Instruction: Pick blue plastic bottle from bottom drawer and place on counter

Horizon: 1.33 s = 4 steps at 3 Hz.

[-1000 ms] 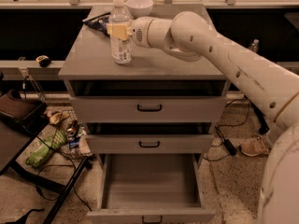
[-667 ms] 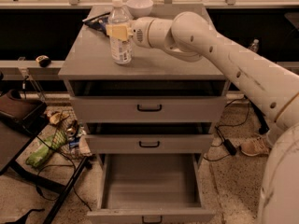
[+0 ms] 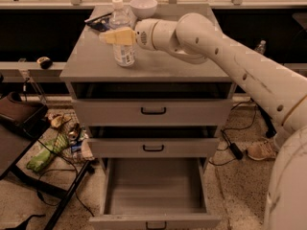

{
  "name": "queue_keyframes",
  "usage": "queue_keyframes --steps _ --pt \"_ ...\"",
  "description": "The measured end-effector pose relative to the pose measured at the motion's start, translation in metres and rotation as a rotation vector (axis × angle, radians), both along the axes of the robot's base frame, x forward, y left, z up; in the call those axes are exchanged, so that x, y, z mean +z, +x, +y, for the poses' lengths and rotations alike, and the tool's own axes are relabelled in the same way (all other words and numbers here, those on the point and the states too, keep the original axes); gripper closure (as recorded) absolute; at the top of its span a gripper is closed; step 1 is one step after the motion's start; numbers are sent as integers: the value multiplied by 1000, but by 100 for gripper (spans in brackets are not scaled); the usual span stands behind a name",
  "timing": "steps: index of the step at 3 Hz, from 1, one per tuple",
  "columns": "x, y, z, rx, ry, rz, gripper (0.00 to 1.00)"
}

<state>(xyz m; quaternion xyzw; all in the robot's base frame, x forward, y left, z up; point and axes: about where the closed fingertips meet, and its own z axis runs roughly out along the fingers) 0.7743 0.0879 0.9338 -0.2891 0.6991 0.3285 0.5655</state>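
The blue plastic bottle (image 3: 123, 54), clear with a white cap and pale label, stands upright on the counter (image 3: 163, 63) at its left side. My gripper (image 3: 111, 34) reaches in from the right at the bottle's upper body and is open; one yellowish finger (image 3: 117, 36) crosses the bottle's front, the other is hidden behind it. The bottom drawer (image 3: 153, 188) is pulled out and looks empty inside. The two drawers above are closed.
A white bowl (image 3: 144, 6) and a dark flat object (image 3: 98, 22) sit at the counter's back. A black stand (image 3: 29, 143), green item (image 3: 43, 156) and clutter lie on the floor left. Cables and a shoe (image 3: 261, 150) lie right. A small bottle (image 3: 260, 46) stands behind the arm.
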Motion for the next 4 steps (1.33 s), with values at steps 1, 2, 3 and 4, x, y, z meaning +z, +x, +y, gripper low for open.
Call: queue_keyframes --steps 1,2,3,4 --pt "0 0 0 0 0 0 0" --pt "16 -2 -13 24 -57 5 0" --pt "98 -9 -40 19 -152 -32 0" --pt "165 -37 -99 -69 -289 -22 0"
